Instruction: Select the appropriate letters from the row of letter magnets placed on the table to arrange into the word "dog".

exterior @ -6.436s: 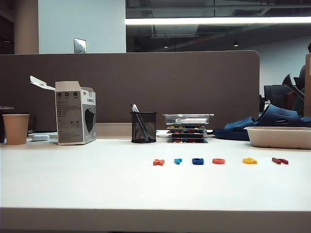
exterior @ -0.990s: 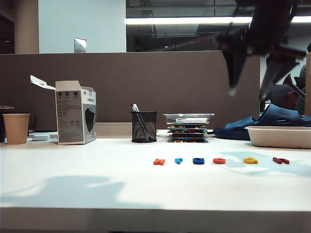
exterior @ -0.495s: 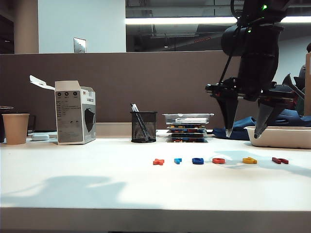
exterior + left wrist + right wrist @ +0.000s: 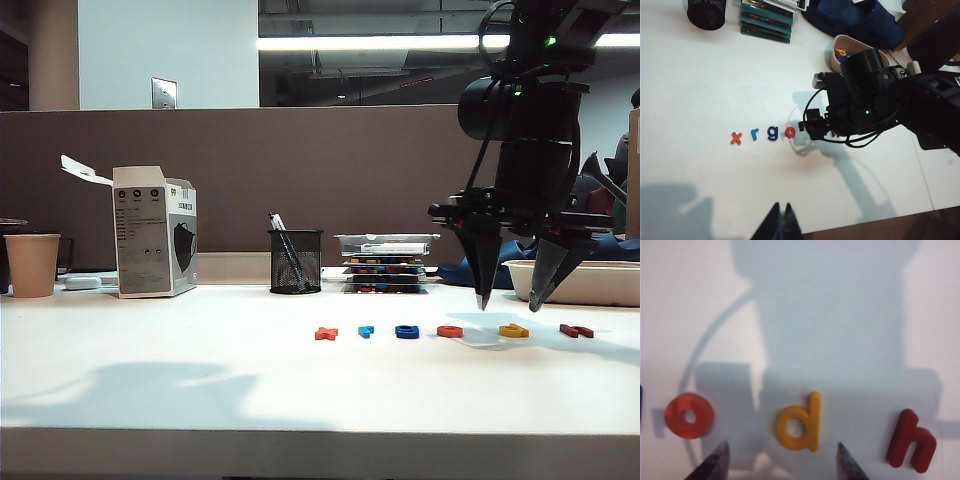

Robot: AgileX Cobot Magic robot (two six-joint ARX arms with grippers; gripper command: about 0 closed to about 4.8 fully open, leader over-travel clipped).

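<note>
Now: right end effector (image 4: 508, 302) poised wide above the yellow "d" (image 4: 801, 423).
Sink straight, straddling it, clear of "o" (image 4: 689, 416); left end effector (image 4: 780, 223), lower centre, looks narrow.

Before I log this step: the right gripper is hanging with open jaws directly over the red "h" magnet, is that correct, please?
Not quite: the right gripper hangs with open jaws over the yellow "d", not the "h". The right wrist view shows the "d" between the fingertips, the "h" off to one side.
</note>
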